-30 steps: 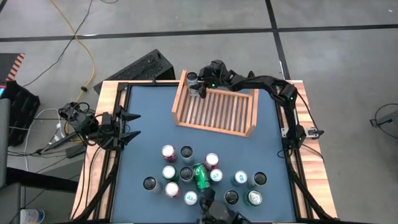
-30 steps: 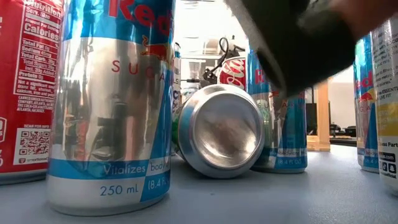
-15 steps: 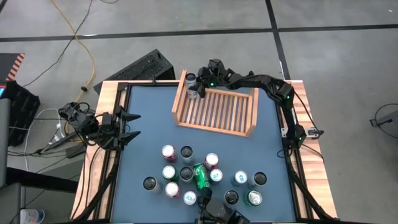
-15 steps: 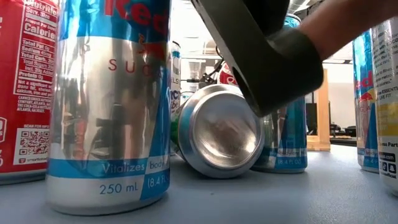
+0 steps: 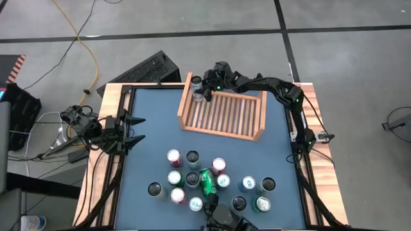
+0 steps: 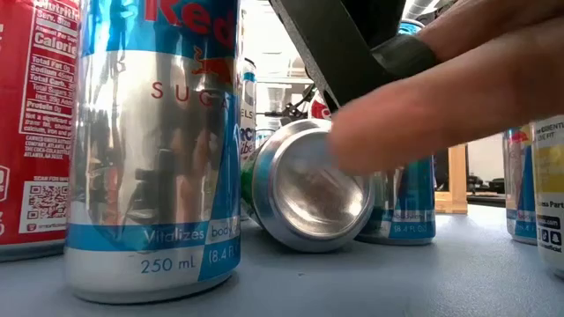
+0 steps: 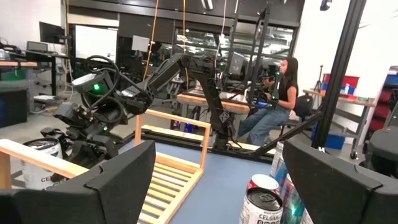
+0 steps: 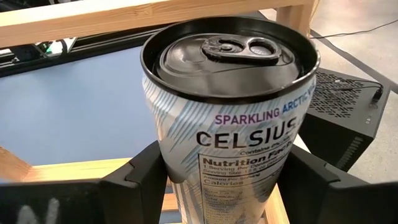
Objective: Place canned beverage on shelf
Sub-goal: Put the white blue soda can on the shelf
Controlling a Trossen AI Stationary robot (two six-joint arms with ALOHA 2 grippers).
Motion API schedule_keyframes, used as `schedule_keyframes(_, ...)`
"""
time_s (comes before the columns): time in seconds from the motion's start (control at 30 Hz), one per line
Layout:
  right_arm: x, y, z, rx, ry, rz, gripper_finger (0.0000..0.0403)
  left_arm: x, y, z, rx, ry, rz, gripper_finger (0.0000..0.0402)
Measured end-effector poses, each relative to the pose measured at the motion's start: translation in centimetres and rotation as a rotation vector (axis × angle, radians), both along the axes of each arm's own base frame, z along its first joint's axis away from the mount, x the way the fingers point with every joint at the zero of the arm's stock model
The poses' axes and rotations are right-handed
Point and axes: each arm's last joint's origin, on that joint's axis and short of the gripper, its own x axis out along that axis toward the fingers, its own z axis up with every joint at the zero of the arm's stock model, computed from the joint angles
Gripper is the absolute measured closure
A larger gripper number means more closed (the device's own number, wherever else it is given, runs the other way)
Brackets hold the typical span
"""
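- The right gripper [image 5: 204,88] has eased the Celsius can [image 8: 230,93] a touch farther into the far-left corner of the shelf [image 5: 221,131] over the last second. The can now stands upright there, just inside the far wall.
- That gripper is still clasped round the can near the middle of its body, one finger on each side. You have not let it go yet.
- Judging by this, the placing is all but done. What remains is to open the jaws and draw back without tipping the can.
- The rest of the shelf holds nothing else that I can see.
- The left gripper [image 5: 135,128] has not moved. It waits at the table's left edge with its fingers spread wide and nothing between them.
- A person's hand [image 6: 441,97] has come into the low view, reaching across in front of the green can [image 6: 308,189] that lies on its side among the loose cans [image 5: 192,178] at the near end of the table.
- That hand is well apart from the shelf, so it should not disturb your release. Mind it before you send either arm to the near cans.
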Motion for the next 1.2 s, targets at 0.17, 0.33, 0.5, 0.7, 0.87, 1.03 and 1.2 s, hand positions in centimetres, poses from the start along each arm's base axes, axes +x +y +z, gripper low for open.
schedule_keyframes(0.17, 0.0, 0.0, 0.0, 0.000, 0.002, -0.003, 0.0139, 0.0, 0.0, 0.0, 0.000, 0.001, 0.000, 0.0060)
schedule_keyframes(0.33, 0.0, 0.0, 0.0, -0.003, 0.000, -0.006, 0.0102, 0.0, 0.0, 0.0, 0.000, 0.001, 0.000, 0.0060)
schedule_keyframes(0.5, 0.0, 0.0, 0.0, 0.000, 0.004, -0.007, 0.0075, 0.0, 0.0, 0.0, 0.000, 0.001, -0.001, 0.0060)
schedule_keyframes(0.7, -0.1, 0.1, -0.3, 0.018, 0.032, -0.012, 0.0063, 0.0, 0.0, 0.0, 0.001, 0.002, -0.001, 0.0060)
schedule_keyframes(0.87, -0.1, 0.1, -0.4, 0.025, 0.042, -0.012, 0.0062, 0.0, 0.0, 0.0, 0.002, 0.003, -0.001, 0.0060)
schedule_keyframes(1.03, -0.1, 0.1, 0.0, 0.023, 0.039, -0.012, 0.0062, 0.0, 0.0, -0.1, 0.009, 0.014, -0.001, 0.0060)
schedule_keyframes(1.2, 0.0, -0.2, 1.1, 0.037, 0.128, -0.001, 0.0062, 0.1, 0.0, -0.2, -0.002, 0.016, -0.004, 0.0060)
